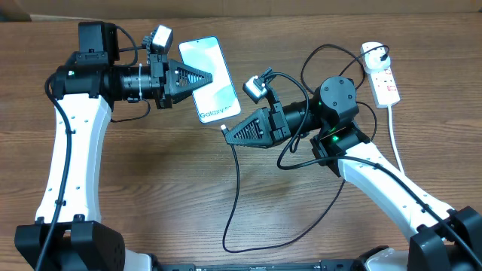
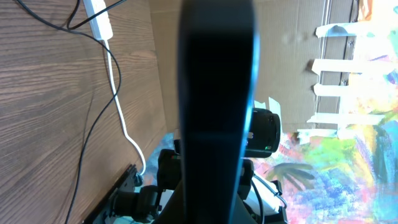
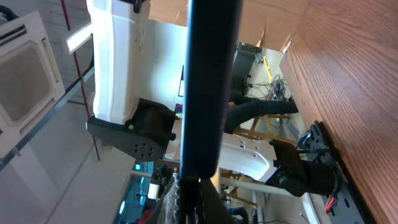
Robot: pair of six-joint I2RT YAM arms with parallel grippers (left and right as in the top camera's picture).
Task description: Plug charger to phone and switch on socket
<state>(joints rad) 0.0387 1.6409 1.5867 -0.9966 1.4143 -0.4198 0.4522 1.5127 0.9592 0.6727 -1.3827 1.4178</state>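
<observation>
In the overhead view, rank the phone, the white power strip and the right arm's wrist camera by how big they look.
1. phone
2. power strip
3. wrist camera, which looks smallest even though it sits raised, nearer the lens

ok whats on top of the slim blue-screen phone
The left gripper, shut, holds the phone with one finger on top; its black fingers hide part of the screen. They touch it.
</observation>
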